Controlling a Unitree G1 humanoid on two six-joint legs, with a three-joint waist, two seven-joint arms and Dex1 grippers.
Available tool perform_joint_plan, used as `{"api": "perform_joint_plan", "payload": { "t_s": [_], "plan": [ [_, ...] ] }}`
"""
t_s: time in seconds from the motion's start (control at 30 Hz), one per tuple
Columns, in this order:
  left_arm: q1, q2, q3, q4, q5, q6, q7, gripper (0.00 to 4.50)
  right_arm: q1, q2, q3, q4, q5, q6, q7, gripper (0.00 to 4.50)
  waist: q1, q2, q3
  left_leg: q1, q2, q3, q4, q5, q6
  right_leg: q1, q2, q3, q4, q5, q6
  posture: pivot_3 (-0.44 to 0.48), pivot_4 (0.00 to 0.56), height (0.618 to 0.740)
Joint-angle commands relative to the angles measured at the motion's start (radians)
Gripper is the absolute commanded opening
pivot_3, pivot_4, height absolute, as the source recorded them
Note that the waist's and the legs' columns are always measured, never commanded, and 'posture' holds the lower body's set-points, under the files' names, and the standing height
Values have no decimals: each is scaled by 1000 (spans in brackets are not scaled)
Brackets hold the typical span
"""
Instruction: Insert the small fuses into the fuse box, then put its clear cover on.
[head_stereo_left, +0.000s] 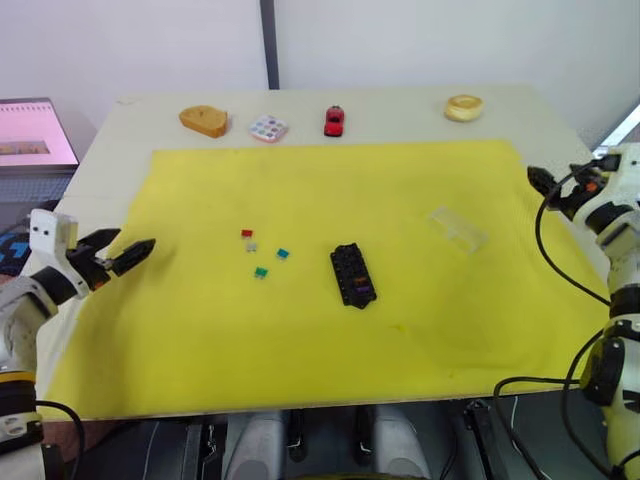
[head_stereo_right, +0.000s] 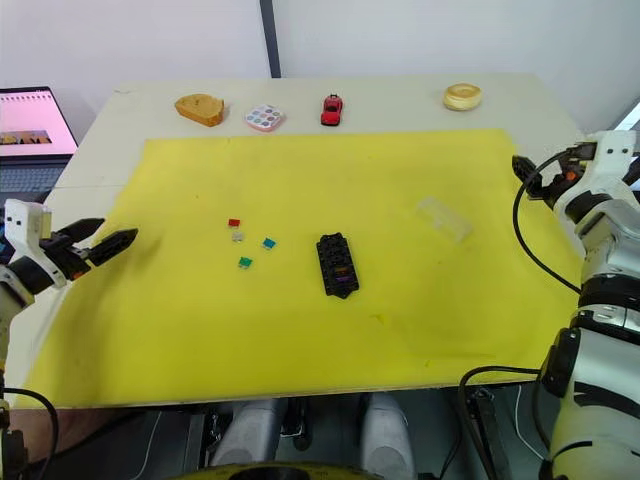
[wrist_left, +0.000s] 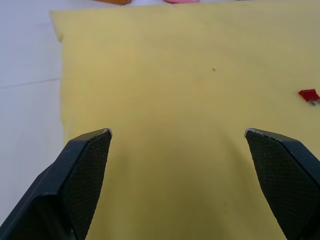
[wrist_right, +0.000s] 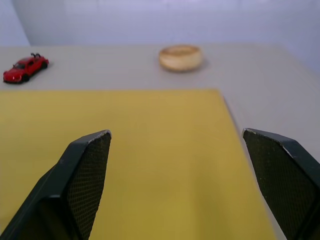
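Your left gripper (head_stereo_left: 125, 254) hovers closest to you at the left edge of the yellow mat (head_stereo_left: 200, 330), its two black fingers spread wide with nothing between them, pointing inward across the mat. In your left wrist view the fingertips (wrist_left: 92, 150) stand far apart over bare yellow, with the red fuse (wrist_left: 308, 94) visible beyond them to one side.

Moving right, you find four loose small fuses grouped on the mat, left of centre and well apart from your left gripper: the red fuse (head_stereo_left: 246, 233) farthest from you, a grey fuse (head_stereo_left: 251, 246) just beside it, a teal fuse (head_stereo_left: 283, 254) to their right, and a green fuse (head_stereo_left: 260, 271) nearest you. None touches another.

Near the mat's centre lies the fuse box (head_stereo_left: 352, 275), a black block set slightly at an angle, with an orange fuse and a purple fuse already seated in the end of it that is closer to you.

Farther right, the clear cover (head_stereo_left: 458, 229) rests flat on the mat, apart from the box.

Along the table's far edge, beyond the mat, you see an orange-brown block (head_stereo_left: 204, 120), a round dotted tray (head_stereo_left: 267, 128), a red toy car (head_stereo_left: 334, 120) and a pale ring-shaped object (head_stereo_left: 463, 107).

Your right gripper (head_stereo_left: 550, 187) hangs at the mat's right edge, also spread wide and empty.
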Motion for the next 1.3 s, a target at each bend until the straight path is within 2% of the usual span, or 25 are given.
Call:
{"api": "perform_joint_plan", "payload": {
  "t_s": [0.03,0.13,0.27,0.43,0.67,0.83,0.9,1.07,1.3],
  "plan": [
    [-25,43,15,-23,-10,4,-33,4500,-44,-20,-9,-16,-7,-68,2,4428,-2,0,0,0,0,0,0,0,0,0,0,0,0,0,0,0,150,740],
    [-53,74,0,-31,-14,21,-74,4500,-68,-16,9,-21,-14,-51,25,4428,-4,0,0,0,0,0,0,0,0,0,1,0,0,0,0,0,150,740],
    [-102,113,-46,-67,-24,75,-136,4500,-96,-1,55,-87,-5,-7,125,4428,-1,0,0,0,0,0,0,0,0,0,1,0,0,0,0,0,150,740],
    [-150,134,-170,-172,-47,189,-251,4500,-70,55,170,-414,68,160,316,4428,-2,0,0,0,0,0,0,1,2,0,1,0,1,0,0,0,150,740],
    [-112,140,-284,-332,-81,304,-350,4500,38,19,332,-942,213,468,491,4428,6,0,0,-1,1,0,1,1,2,-1,2,0,0,0,0,0,150,740],
    [-99,62,-360,-393,-87,327,-335,4500,148,15,405,-1237,302,599,491,4428,11,0,0,-1,0,-2,1,0,0,-1,1,0,0,0,0,0,150,740],
    [-97,36,-384,-397,-80,326,-330,4500,166,29,416,-1298,322,631,462,4428,10,0,0,-1,0,-2,1,0,0,-1,0,0,0,0,0,0,150,740],
    [-121,-15,-459,-347,-37,303,-325,4500,197,60,442,-1385,348,667,411,4428,9,0,0,-1,0,-2,1,0,0,-1,0,0,1,0,0,0,150,740],
    [-153,-21,-474,-258,-2,271,-346,4500,213,58,421,-1412,380,688,364,4428,10,-1,0,-1,0,-2,1,0,0,-1,0,-1,1,0,0,0,150,740]
  ]
}}
